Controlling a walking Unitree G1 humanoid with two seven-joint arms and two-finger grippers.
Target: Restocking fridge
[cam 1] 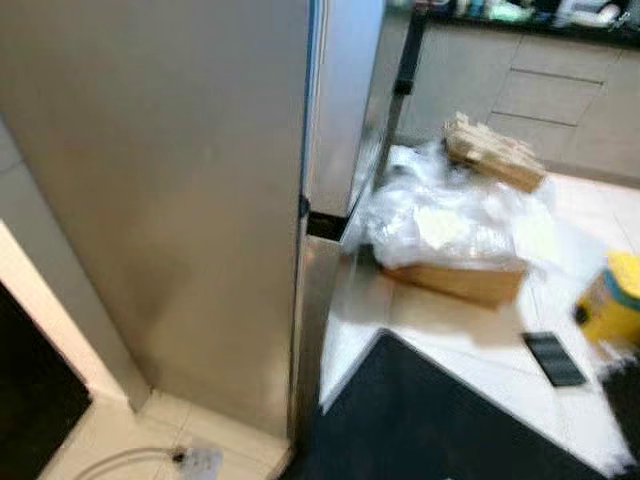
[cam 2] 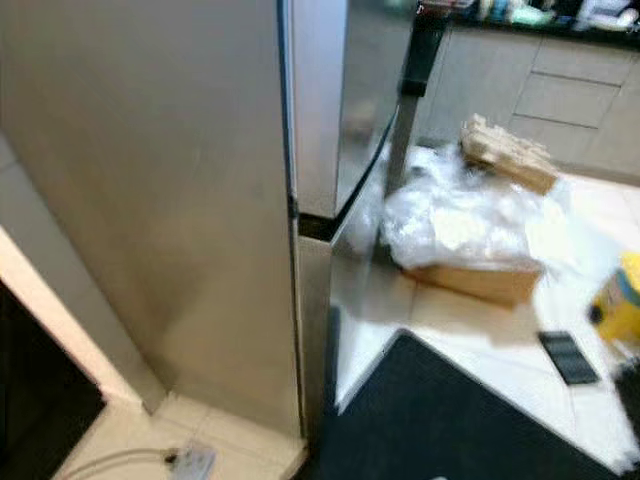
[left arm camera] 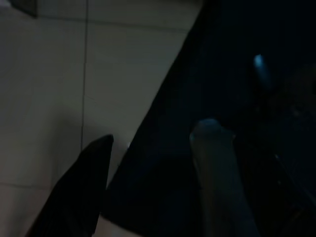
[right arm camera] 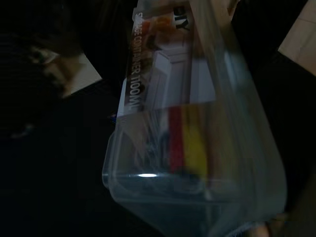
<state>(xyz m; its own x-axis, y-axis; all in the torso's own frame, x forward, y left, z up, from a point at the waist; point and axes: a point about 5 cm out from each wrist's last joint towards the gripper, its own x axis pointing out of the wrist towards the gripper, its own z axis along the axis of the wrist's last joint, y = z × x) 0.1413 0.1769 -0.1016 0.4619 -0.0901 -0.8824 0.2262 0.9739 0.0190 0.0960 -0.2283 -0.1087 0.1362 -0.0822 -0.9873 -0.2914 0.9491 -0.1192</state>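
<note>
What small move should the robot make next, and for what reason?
Probably step right, around the fridge corner, to face its doors: the head views look at its side panel, while the right wrist view shows a clear storage container close before the camera.

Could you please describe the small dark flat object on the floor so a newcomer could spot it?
Start at the tall steel fridge and follow the white tiled floor past the cardboard box under clear plastic. The thin black rectangular slab lies flat beside the yellow container.

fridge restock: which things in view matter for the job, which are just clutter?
Job:
fridge
clear container, close before the right wrist camera

Clutter:
cardboard box under plastic wrap
phone
yellow tub
dark mat
power strip
</note>
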